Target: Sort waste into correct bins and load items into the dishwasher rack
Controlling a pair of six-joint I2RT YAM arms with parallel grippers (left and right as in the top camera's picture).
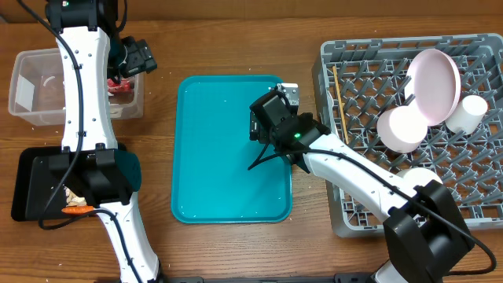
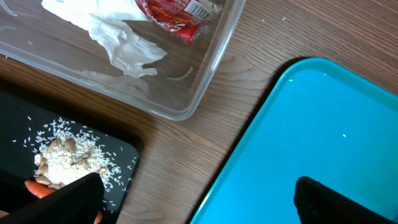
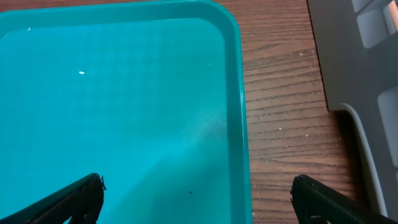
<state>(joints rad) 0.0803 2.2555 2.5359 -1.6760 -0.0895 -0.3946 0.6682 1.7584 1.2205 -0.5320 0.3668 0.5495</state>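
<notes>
The clear tub [image 1: 31, 90] holds the crumpled napkin [image 2: 118, 34] and the red wrapper [image 2: 174, 15]. The black tray [image 1: 39, 181] holds beige food scraps [image 2: 65, 158] and the orange carrot [image 1: 77, 210]. The grey rack [image 1: 377, 86] holds the plate [image 1: 435, 85], a bowl [image 1: 402, 128], the cup [image 1: 469, 112] and the chopsticks [image 1: 336, 98]. My left gripper [image 1: 137, 56] is open and empty beside the tub; its jaws [image 2: 196, 190] span the tray edges. My right gripper [image 1: 267, 118] is open and empty over the teal tray's right edge [image 3: 196, 186]. The fork is out of view.
The teal serving tray [image 1: 220, 157] lies in the middle with nothing on it. Bare wood shows between it and the rack's grey wall [image 3: 360, 68]. My left arm crosses over the black tray and the tub's right side.
</notes>
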